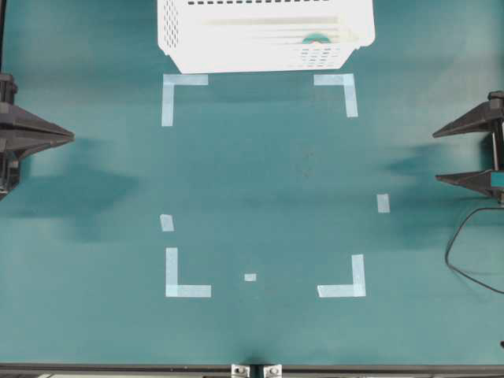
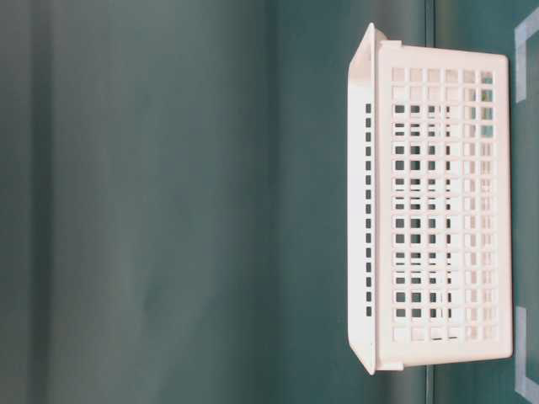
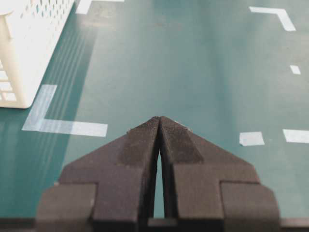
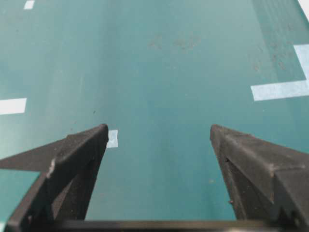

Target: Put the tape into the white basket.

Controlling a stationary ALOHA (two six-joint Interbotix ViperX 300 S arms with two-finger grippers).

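Overhead view: white basket (image 1: 236,35) sat at the far edge of the green table (image 1: 268,173), just beyond the two upper corner marks (image 1: 339,88) of pale tape. Tape (image 1: 315,38) lay inside the basket, toward its right end; only a teal sliver showed through the slotted wall. Left gripper (image 1: 69,137) was parked at the left edge of the table, its fingers pressed together to a single point, nothing between them. Right gripper (image 1: 435,157) was parked at the right edge, its two fingers spread well apart, nothing between them. Both sat well clear of the basket.

Left wrist view: left gripper (image 3: 159,121) fingertips met over bare table; basket corner (image 3: 29,53) showed at upper left, beside one corner mark.

Right wrist view: right gripper (image 4: 159,131) had a wide gap between its fingers, with bare table and a small tape scrap (image 4: 112,138) beneath.

Table-level view, which appeared turned sideways: basket (image 2: 442,210) showed its gridded wall; teal of the tape showed through the holes near its upper right.
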